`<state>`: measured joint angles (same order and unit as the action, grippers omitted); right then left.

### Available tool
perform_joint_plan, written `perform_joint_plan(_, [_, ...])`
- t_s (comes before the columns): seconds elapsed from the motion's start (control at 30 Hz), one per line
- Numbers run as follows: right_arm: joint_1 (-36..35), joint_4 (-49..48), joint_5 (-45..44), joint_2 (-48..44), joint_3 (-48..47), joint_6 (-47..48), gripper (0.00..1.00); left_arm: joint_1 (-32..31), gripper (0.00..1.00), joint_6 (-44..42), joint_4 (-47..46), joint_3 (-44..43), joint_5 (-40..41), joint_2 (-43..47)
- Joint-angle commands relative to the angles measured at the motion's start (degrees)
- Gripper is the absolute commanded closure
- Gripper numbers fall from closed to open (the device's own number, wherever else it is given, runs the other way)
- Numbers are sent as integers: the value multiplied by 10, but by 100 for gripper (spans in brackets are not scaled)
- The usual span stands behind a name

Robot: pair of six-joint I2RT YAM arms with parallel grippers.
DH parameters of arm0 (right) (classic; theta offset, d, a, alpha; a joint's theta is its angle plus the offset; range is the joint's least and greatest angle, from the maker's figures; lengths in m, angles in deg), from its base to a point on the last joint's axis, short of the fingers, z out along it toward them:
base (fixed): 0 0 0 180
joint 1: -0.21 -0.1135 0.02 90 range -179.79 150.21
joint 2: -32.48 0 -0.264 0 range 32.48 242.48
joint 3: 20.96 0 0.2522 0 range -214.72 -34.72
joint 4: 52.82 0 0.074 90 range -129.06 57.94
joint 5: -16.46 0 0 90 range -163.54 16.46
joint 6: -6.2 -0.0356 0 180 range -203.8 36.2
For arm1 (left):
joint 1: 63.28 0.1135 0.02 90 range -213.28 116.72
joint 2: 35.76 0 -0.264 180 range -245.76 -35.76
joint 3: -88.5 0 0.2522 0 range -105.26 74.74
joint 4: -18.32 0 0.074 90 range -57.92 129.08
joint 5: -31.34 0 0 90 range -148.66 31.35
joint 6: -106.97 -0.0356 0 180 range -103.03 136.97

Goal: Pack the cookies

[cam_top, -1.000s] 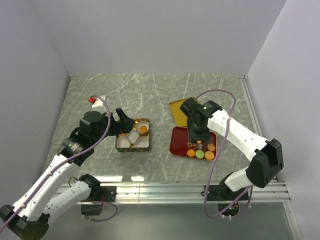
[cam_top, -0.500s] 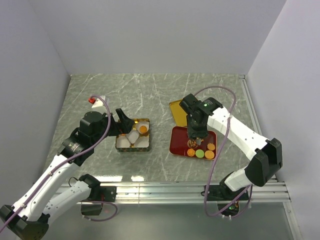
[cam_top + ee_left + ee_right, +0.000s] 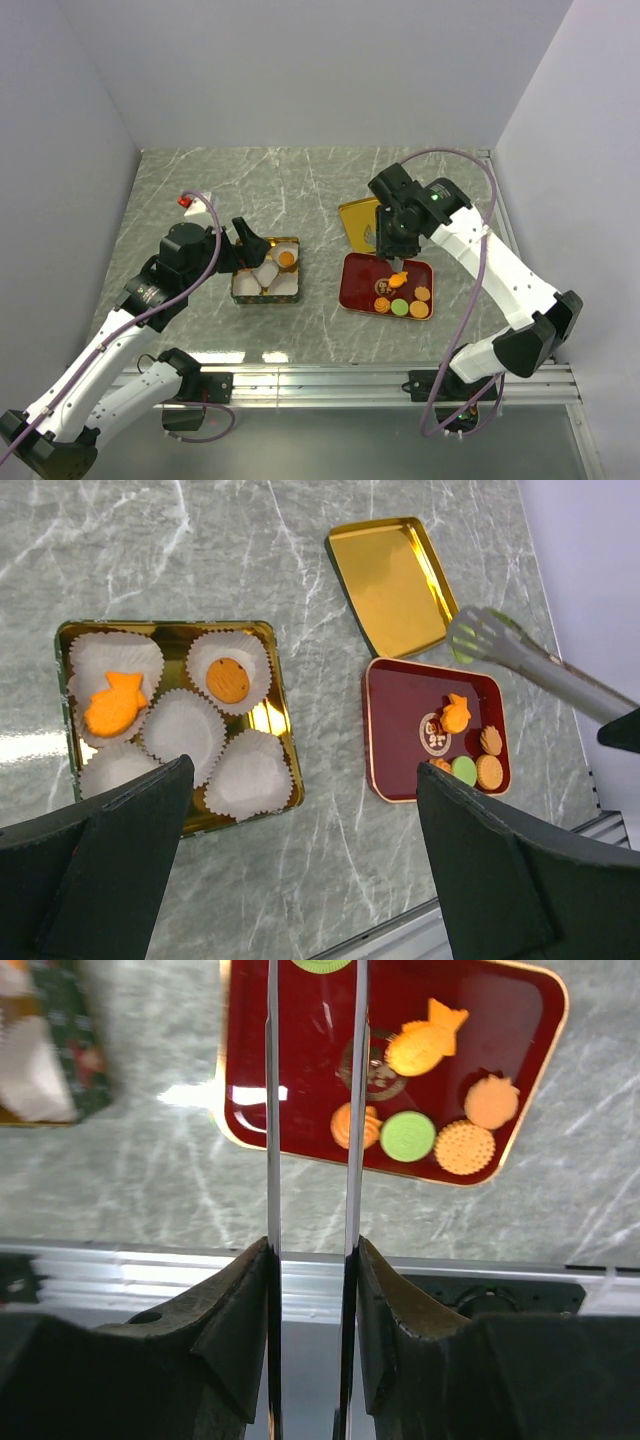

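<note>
Being squeezed in tongs (image 3: 271, 1110) gripped by the right hand (image 3: 310, 1250), the green cookie (image 3: 322, 964) can be dropped if pressure is relaxed before the tin (image 3: 270, 717) at 9 o'clock.

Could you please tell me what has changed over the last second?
The right gripper, shut on the tongs, rose off the red tray and drew back toward the gold lid, lifting a green cookie between the tongs' tips. The left gripper, open above the tin, stayed where it was, and so did the tin.
</note>
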<state>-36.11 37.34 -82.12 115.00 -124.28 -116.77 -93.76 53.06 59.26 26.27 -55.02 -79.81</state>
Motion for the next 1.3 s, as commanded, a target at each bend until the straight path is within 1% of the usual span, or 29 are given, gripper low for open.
perform_joint_plan(0.0, [-1, 15, 13, -26, -53, -7, 58, -2, 1, 13, -26, 2, -21, 9])
perform_joint_plan(0.17, [-21, -8, 47, -20, -87, -10, 58, -3, 1, 35, -16, -5, -11, 3])
perform_joint_plan(0.27, [-50, -26, 72, 0, -106, -17, 58, -3, 0, 39, -20, -6, -19, 8])
perform_joint_plan(0.43, [-102, -54, 106, 64, -152, -24, 58, -2, 1, 38, -13, -16, -11, 12])
perform_joint_plan(0.57, [-140, -56, 119, 133, -221, -21, 58, -2, 0, 31, -5, -26, 8, 34])
perform_joint_plan(0.73, [-165, -61, 133, 192, -272, -14, 59, -2, 0, 33, 10, -34, 29, 66])
perform_joint_plan(0.87, [-174, -75, 152, 230, -281, -10, 59, -2, 0, 35, 25, -36, 38, 82])
perform_joint_plan(1.03, [-177, -93, 168, 254, -272, -1, 59, -2, 1, 35, 36, -31, 51, 97])
perform_joint_plan(1.27, [-182, -100, 175, 283, -269, 5, 60, -2, 1, 36, 30, -24, 44, 98])
